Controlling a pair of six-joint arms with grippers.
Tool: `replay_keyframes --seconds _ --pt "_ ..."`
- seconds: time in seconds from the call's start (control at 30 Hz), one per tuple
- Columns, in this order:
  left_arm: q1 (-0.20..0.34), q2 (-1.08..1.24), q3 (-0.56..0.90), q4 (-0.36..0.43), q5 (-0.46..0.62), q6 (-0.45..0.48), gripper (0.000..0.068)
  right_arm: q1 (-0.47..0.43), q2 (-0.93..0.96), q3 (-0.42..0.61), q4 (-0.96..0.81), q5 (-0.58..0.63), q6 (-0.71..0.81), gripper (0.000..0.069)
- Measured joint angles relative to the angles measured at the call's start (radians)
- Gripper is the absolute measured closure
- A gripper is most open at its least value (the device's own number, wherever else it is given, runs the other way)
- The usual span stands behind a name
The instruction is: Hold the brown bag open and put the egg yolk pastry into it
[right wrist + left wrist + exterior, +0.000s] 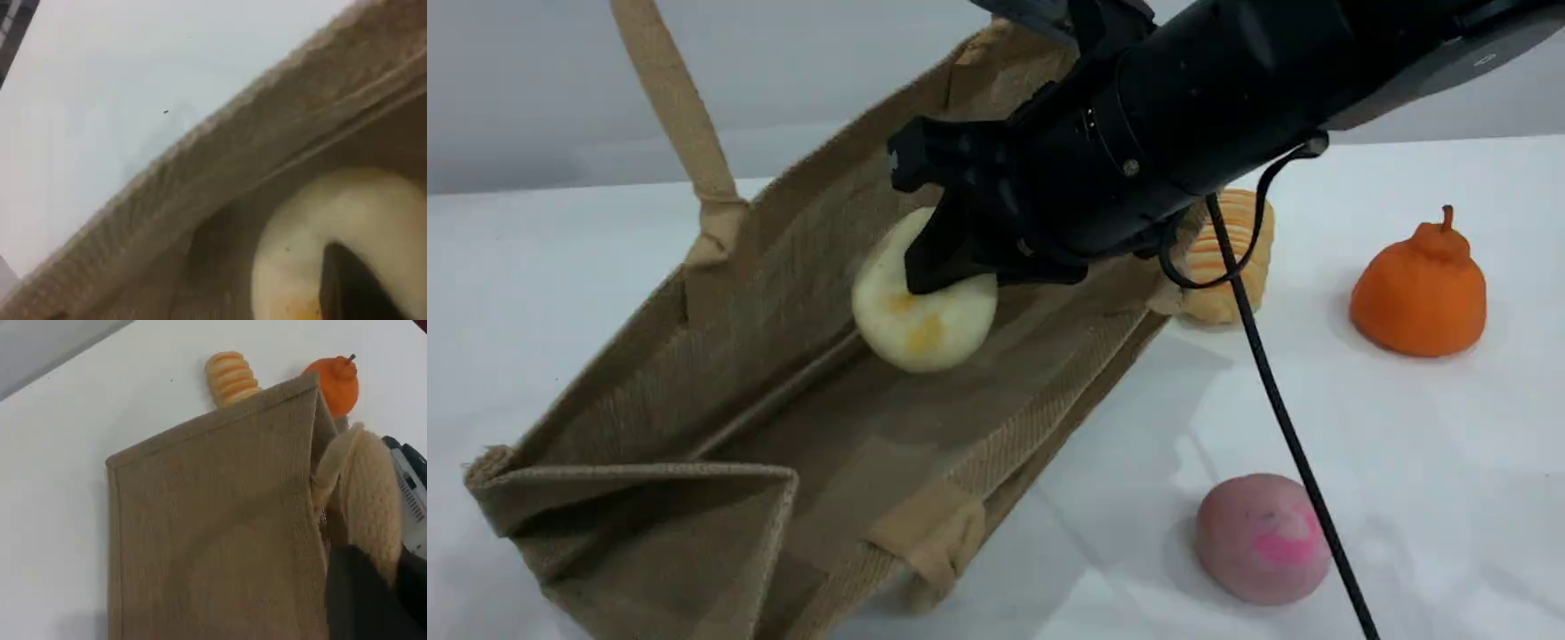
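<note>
The brown bag (720, 400) lies tilted on the white table with its mouth wide open towards the scene camera. One beige handle (676, 107) is pulled taut upward out of the top of the scene view. In the left wrist view my left gripper (373, 587) is shut on a beige handle (363, 500) beside the bag's outer wall (213, 533). The egg yolk pastry (925, 329) is inside the bag, held above its floor. My right gripper (951, 258) reaches in from the right and is shut on it. The right wrist view shows the pastry (347, 213) under one dark fingertip (347, 287).
A ridged orange-striped bread (1223, 258) lies just behind the bag's right end. An orange pumpkin-shaped bun (1421, 289) stands at the right. Near the front sits a pink bun (1261, 538). The right arm's black cable (1280, 400) hangs down over the table between them.
</note>
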Motion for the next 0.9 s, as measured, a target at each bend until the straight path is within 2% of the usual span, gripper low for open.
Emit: replay_keyframes --seconds 0.1,0.3,0.4,0.5,0.73,0.9 --pt "0.0 0.0 0.0 0.0 0.0 0.0 0.0592 0.0 -0.001 0.0 0.0 0.011 -0.022 0.0538" --pt "0.0 0.0 0.0 0.0 0.0 0.0 0.0592 0.0 -0.001 0.0 0.0 0.061 -0.104 0.0318" --pt "0.0 0.0 0.0 0.0 0.0 0.0 0.0592 0.0 -0.001 -0.002 -0.001 0.085 -0.154 0.0244" --pt "0.0 0.0 0.0 0.0 -0.001 0.0 0.0592 0.0 -0.001 -0.009 0.0 0.089 -0.162 0.0215" --pt "0.0 0.0 0.0 0.001 -0.001 0.0 0.0592 -0.002 -0.006 -0.01 0.0 0.085 -0.162 0.0209" --pt "0.0 0.0 0.0 0.003 -0.008 0.0 0.0592 -0.011 -0.052 -0.01 -0.047 0.075 -0.085 0.0209"
